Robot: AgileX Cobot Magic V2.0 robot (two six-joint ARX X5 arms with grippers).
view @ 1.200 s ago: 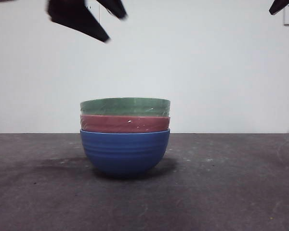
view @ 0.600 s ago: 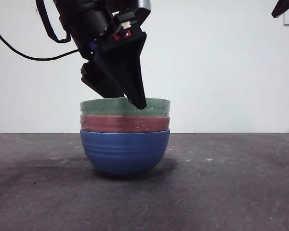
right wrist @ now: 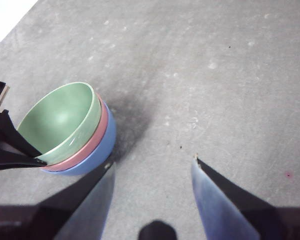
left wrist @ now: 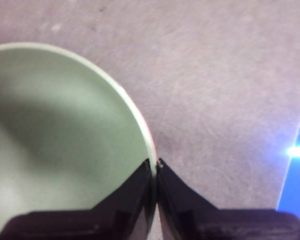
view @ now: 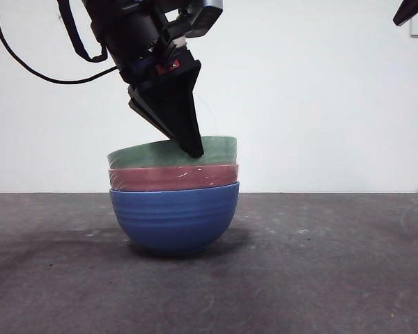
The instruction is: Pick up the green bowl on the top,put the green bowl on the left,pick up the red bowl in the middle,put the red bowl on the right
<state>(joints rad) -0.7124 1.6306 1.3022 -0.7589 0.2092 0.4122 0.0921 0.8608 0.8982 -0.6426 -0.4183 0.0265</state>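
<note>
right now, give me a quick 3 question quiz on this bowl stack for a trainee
1. True or false: the green bowl sits level on the red bowl.
2. Which gripper clamps the green bowl's rim? A) left gripper B) right gripper
3. Fill in: the bowl at the bottom of the stack is ____.

Key
1. False: it is tilted, higher on one side.
2. A: its jaws are shut on the rim, one inside, one outside; the right gripper hangs open, away from the stack.
3. Blue.
</note>
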